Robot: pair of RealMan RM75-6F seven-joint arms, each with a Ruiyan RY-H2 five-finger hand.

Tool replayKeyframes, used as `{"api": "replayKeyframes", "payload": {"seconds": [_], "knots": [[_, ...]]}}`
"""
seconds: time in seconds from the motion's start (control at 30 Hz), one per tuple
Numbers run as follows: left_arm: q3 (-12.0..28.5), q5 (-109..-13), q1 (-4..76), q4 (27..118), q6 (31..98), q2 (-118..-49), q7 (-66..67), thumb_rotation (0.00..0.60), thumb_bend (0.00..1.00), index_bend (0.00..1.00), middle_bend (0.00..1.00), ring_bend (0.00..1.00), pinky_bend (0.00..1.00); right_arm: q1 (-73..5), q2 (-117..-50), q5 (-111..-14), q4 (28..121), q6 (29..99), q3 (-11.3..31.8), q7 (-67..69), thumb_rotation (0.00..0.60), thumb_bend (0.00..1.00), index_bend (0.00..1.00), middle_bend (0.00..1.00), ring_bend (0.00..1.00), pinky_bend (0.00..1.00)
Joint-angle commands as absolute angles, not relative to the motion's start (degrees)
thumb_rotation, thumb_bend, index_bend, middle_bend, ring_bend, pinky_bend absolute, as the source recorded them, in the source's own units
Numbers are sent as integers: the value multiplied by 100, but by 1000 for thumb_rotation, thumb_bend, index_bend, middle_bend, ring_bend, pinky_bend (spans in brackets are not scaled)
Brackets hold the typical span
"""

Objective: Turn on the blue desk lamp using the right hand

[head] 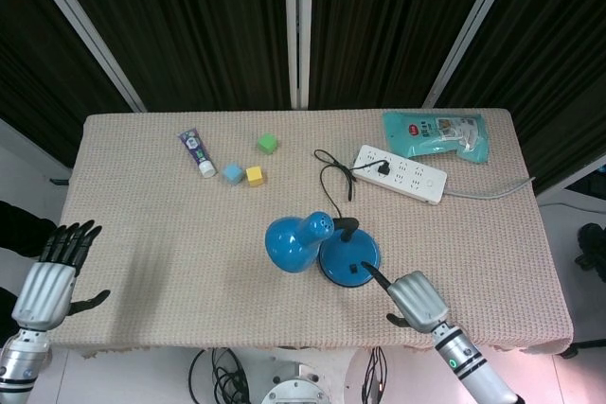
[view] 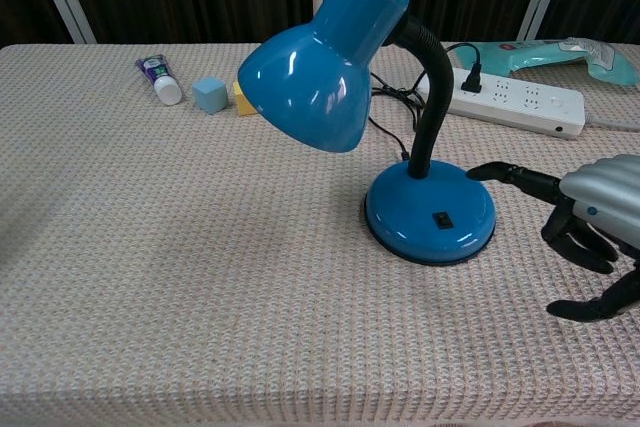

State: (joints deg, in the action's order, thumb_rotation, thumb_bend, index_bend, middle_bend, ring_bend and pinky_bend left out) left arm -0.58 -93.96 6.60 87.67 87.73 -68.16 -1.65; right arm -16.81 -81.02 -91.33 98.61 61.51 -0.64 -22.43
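A: Lamp pose?
B: blue desk lamp [view: 400, 107] sits mid-table, neck upright, shade tipped down toward the robot's left.
A: Hands?
B: right hand [view: 585, 232] beside the base: one finger extended over the rim, others curled, holding nothing. left hand [head: 52, 267] spread open, head view only.

Honestly nothing I can actually read from my feeds. The teal pouch [head: 437, 134] at about 1 o'clock on the counter [head: 142, 234] has a red round logo and some printing, but it's too small to make out. Same with the little tube [head: 197, 152] at 11 o'clock: purple label, lettering just a blur. The power strip [head: 401, 173] shows no legible markings.
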Motion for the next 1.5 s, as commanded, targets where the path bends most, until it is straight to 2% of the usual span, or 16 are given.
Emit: {"api": "replayKeyframes", "payload": {"seconds": [0.03, 0.33, 0.63, 1.5], "knots": [[-57, -9392, 662, 8760, 8769, -6821, -173, 600, 28, 9, 21, 0, 0, -1826, -8322, -8910, 9773, 5964, 13, -2425, 600, 91, 0, 848, 774, 801], [-51, -9376, 663, 8740, 8769, -6822, -203, 600, 29, 9, 21, 0, 0, -1983, -8595, -8477, 9736, 5759, 2, -2805, 600, 252, 0, 860, 782, 808], [-55, -9361, 674, 8717, 8740, -6830, -236, 600, 28, 9, 21, 0, 0, -1967, -8614, -8285, 9706, 5858, -125, -2932, 600, 426, 0, 859, 782, 809], [-62, -9371, 672, 8726, 8756, -6829, -224, 600, 28, 9, 21, 0, 0, -2031, -8682, -7954, 9618, 5877, -359, -3017, 600, 458, 0, 862, 782, 808]]}}
